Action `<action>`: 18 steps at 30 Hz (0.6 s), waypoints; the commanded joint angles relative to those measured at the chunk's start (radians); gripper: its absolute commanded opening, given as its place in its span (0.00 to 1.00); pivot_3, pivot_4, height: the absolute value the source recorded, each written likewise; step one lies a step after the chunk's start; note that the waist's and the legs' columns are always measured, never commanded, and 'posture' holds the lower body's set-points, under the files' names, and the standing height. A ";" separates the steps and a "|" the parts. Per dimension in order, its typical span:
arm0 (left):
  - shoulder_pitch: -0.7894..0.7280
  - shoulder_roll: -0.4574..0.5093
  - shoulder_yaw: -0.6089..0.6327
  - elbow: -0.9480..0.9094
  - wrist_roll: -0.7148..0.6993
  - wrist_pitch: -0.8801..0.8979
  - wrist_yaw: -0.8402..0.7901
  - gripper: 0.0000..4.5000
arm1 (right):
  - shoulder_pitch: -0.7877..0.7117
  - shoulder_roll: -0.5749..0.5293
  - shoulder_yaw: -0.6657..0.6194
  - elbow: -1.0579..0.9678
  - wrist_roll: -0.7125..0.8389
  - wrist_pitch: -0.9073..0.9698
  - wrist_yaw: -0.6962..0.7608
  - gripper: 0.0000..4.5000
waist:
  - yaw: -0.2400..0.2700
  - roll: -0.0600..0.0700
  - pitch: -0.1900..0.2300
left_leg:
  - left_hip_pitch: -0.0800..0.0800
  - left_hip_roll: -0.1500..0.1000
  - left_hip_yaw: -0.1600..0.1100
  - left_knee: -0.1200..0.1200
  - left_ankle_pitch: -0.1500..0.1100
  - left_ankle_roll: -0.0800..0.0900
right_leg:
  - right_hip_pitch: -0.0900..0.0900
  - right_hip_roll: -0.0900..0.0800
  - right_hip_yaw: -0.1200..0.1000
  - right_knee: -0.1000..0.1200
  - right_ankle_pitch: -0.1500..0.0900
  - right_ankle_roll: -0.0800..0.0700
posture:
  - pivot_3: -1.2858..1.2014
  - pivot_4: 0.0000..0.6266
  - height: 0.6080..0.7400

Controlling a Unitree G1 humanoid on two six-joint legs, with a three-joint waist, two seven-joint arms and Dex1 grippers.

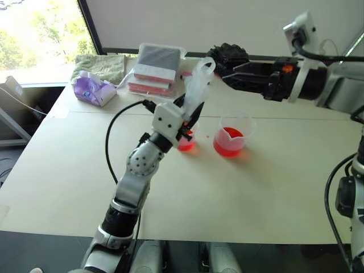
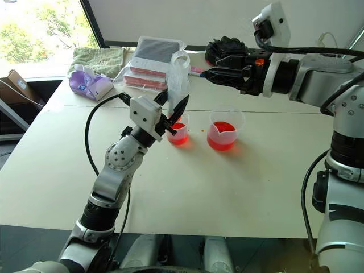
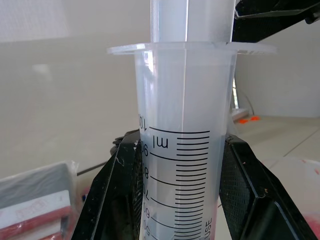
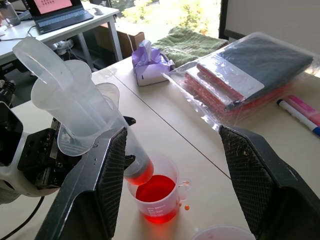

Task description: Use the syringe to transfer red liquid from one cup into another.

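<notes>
My left gripper (image 1: 185,122) is shut on the barrel of the clear syringe (image 1: 196,91), which stands tilted with its lower end at the smaller cup (image 4: 157,192). A little red liquid (image 4: 141,173) shows in the barrel's low end, and more red liquid lies in that cup. The spouted beaker (image 1: 230,136) stands just right of it, also with red liquid (image 1: 228,142). In the left wrist view the graduated barrel (image 3: 185,150) sits between both fingers. My right gripper (image 2: 207,73) is open, level with the plunger's top and just right of it, not touching.
At the table's back lie a purple tissue pack (image 1: 91,91), a green towel (image 1: 102,65), a bagged stack of notebooks (image 1: 156,68), a black crumpled thing (image 1: 227,54) and a pink marker (image 4: 305,107). The table's front edge (image 1: 227,242) runs well below the cups.
</notes>
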 commanded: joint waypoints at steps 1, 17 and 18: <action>0.020 -0.025 -0.010 -0.003 0.024 -0.020 0.035 0.34 | -0.047 -0.002 -0.030 0.004 -0.007 0.005 0.008 0.67 | 0.000 0.000 0.000 | 0.000 0.000 0.000 0.000 0.000 0.000 | 0.000 0.000 0.000 0.000 0.000 0.000 | 0.52 0.24 1.00; 0.017 -0.049 -0.001 0.028 0.049 -0.007 0.062 0.34 | 0.032 0.149 -0.156 -0.134 0.150 0.106 -0.145 0.67 | 0.000 0.001 0.000 | 0.000 0.000 0.000 0.000 0.000 0.000 | 0.000 -0.001 -0.001 0.000 0.000 0.000 | 0.52 0.24 1.00; 0.015 -0.048 -0.001 0.032 0.048 -0.009 0.059 0.34 | 0.031 0.166 -0.161 -0.143 0.165 0.108 -0.169 0.67 | 0.000 0.001 -0.001 | 0.000 0.000 0.000 0.000 0.000 0.000 | 0.000 -0.001 -0.001 0.000 0.000 0.000 | 0.52 0.24 1.00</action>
